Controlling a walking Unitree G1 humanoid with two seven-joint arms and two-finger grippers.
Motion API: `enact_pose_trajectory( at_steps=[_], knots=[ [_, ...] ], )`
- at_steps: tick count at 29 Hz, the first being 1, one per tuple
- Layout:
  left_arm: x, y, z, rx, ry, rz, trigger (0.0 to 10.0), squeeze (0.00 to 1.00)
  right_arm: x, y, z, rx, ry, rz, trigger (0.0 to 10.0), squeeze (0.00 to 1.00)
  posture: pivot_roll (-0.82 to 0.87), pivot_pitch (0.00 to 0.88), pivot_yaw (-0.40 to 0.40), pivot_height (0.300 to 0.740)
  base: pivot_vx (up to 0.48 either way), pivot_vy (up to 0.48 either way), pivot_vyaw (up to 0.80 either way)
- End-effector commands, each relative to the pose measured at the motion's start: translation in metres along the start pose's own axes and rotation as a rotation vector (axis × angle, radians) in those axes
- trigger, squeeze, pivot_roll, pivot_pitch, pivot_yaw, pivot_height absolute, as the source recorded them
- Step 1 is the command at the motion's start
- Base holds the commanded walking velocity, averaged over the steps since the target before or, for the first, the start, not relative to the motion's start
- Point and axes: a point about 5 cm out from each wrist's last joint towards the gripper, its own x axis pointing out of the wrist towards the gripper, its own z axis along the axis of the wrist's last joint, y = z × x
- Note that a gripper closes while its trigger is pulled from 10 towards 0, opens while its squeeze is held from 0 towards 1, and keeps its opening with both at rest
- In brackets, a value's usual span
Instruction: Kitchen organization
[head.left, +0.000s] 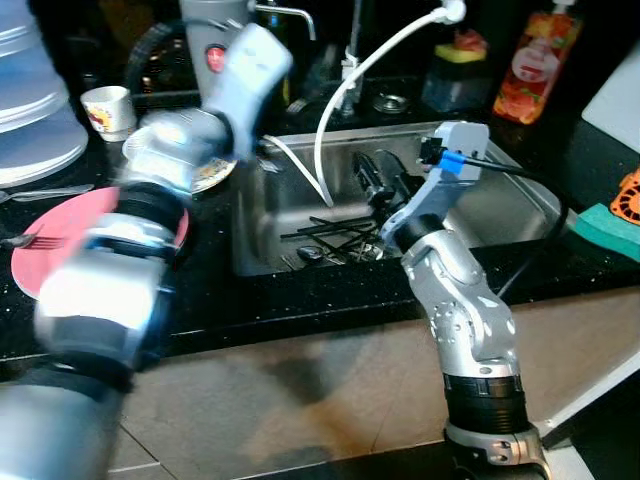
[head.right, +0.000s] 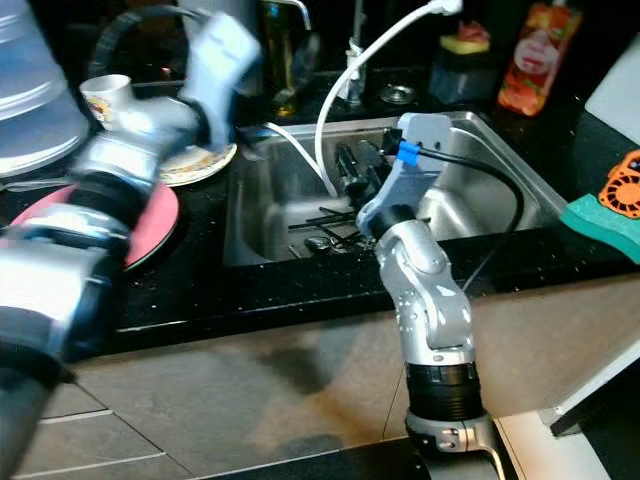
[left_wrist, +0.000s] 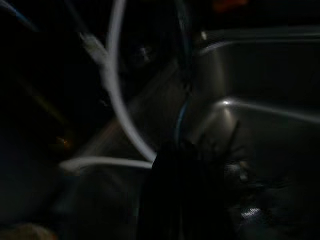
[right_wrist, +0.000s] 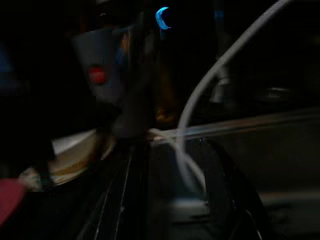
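Both arms reach over a steel sink (head.left: 520, 190) set in a black counter (head.left: 300, 300).

The right gripper (head.left: 375, 180) hangs above the basin with its two black fingers spread apart, holding nothing. Below them, dark chopsticks (head.left: 335, 228) lie criss-crossed on the sink floor with a spoon (head.left: 310, 254) among them. A white hose (head.left: 340, 100) loops down from the tap area, entering the basin beside this gripper. The left arm is blurred; the left gripper (left_wrist: 182, 200) points toward the sink's far side, but whether its fingers are apart cannot be told. Beside the left arm lie a red plate (head.left: 60, 240) bearing a fork (head.left: 25, 240), a patterned plate (head.right: 200, 165) and a printed paper cup (head.left: 108, 110). Beyond the right gripper stands an orange pump bottle; its label is probably fruit-themed, the writing unreadable.
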Motion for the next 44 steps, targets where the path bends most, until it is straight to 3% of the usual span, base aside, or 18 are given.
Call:
enact_pose_trajectory(
  at_steps=[1, 2, 3, 4, 7, 9, 10, 13, 17, 19, 21, 23, 28, 32, 37, 42, 43, 44],
  knots=[
    [-0.001, -0.001, -0.025, -0.141, 0.062, 0.121, 10.0, 0.01, -0.004, -0.001, 0.011, -0.017, -0.055, -0.021, 10.0, 0.00, -0.04, 0.000, 0.054, 0.740, 0.000, 0.000, 0.00],
    [-0.001, -0.002, -0.027, -0.170, 0.056, 0.136, 10.0, 0.01, -0.004, -0.002, 0.012, -0.021, -0.062, -0.026, 10.0, 0.00, -0.04, 0.000, 0.054, 0.740, 0.000, 0.000, 0.00],
    [-0.001, -0.001, -0.028, -0.204, 0.045, 0.162, 10.0, 0.69, -0.004, -0.003, 0.014, -0.027, -0.074, -0.032, 10.0, 0.00, -0.04, 0.000, 0.050, 0.740, 0.000, 0.000, 0.00],
    [-0.001, -0.001, -0.029, -0.236, 0.034, 0.181, 10.0, 1.00, -0.005, -0.003, 0.016, -0.032, -0.085, -0.036, 10.0, 0.00, -0.05, 0.000, 0.048, 0.740, 0.000, 0.000, 0.00],
    [-0.007, 0.012, -0.017, -0.305, -0.086, 0.205, 10.0, 1.00, -0.006, -0.004, 0.026, -0.060, -0.137, -0.045, 10.0, 0.00, -0.04, 0.000, 0.036, 0.740, 0.000, 0.000, 0.00],
    [-0.010, 0.020, -0.011, -0.293, -0.119, 0.217, 10.0, 1.00, -0.006, -0.003, 0.029, -0.062, -0.155, -0.047, 10.0, 0.00, -0.04, 0.000, 0.036, 0.740, 0.000, 0.000, 0.00],
    [-0.014, 0.028, -0.007, -0.264, -0.136, 0.241, 10.0, 0.00, -0.006, -0.003, 0.032, -0.064, -0.169, -0.047, 10.0, 0.00, -0.04, 0.000, 0.028, 0.740, 0.000, 0.000, 0.00],
    [-0.030, 0.054, 0.007, -0.188, -0.188, 0.349, 10.0, 0.00, -0.005, -0.001, 0.039, -0.067, -0.205, -0.043, 10.0, 0.00, -0.03, 0.000, 0.023, 0.740, 0.000, 0.000, 0.00],
    [-0.071, 0.105, 0.018, -0.145, -0.250, 0.588, 10.0, 0.00, -0.005, 0.002, 0.043, -0.070, -0.229, -0.035, 10.0, 0.00, -0.03, 0.000, -0.005, 0.740, 0.000, 0.000, 0.00],
    [-0.093, 0.128, 0.001, -0.102, -0.096, 0.775, 10.0, 0.00, -0.005, 0.001, 0.043, -0.073, -0.219, -0.029, 10.0, 0.00, -0.02, 0.000, -0.032, 0.740, 0.000, 0.000, 0.00],
    [-0.123, 0.149, -0.027, -0.161, 0.074, 1.020, 10.0, 0.00, -0.003, 0.001, 0.041, -0.081, -0.202, -0.016, 10.0, 0.00, -0.02, 0.000, -0.032, 0.740, 0.000, 0.000, 0.00],
    [-0.132, 0.152, -0.037, -0.170, 0.125, 1.093, 10.0, 0.00, -0.002, 0.001, 0.040, -0.085, -0.197, -0.012, 10.0, 0.00, -0.02, 0.000, -0.034, 0.740, 0.000, 0.000, 0.00],
    [-0.147, 0.145, -0.075, -0.143, 0.282, 1.253, 10.0, 0.00, -0.002, 0.001, 0.038, -0.088, -0.189, -0.012, 10.0, 0.00, -0.02, 0.000, -0.032, 0.740, 0.000, 0.000, 0.00],
    [-0.142, 0.128, -0.087, -0.083, 0.311, 1.288, 10.0, 0.00, -0.004, -0.001, 0.035, -0.095, -0.170, -0.015, 10.0, 0.00, -0.02, 0.000, -0.037, 0.740, 0.000, 0.000, 0.00],
    [-0.138, 0.102, -0.076, 0.288, 0.349, 1.238, 10.0, 0.00, -0.005, -0.004, 0.031, -0.094, -0.153, -0.012, 10.0, 0.00, 0.02, 0.000, -0.048, 0.740, 0.000, 0.000, 0.00],
    [-0.139, 0.090, -0.074, 0.368, 0.345, 1.192, 10.0, 0.00, -0.004, -0.004, 0.029, -0.089, -0.148, -0.011, 10.0, 0.00, 0.02, 0.000, -0.048, 0.740, 0.000, 0.000, 0.00],
    [-0.142, 0.073, -0.068, 0.437, 0.323, 1.149, 10.0, 1.00, -0.004, -0.003, 0.027, -0.076, -0.142, -0.009, 10.0, 0.00, 0.06, 0.000, -0.047, 0.740, 0.000, 0.000, 0.00],
    [-0.142, 0.073, -0.068, 0.437, 0.323, 1.149, 10.0, 1.00, -0.004, -0.003, 0.027, -0.076, -0.142, -0.009, 10.0, 0.00, 0.06, 0.000, -0.047, 0.740, 0.000, 0.000, 0.00]
  ],
)
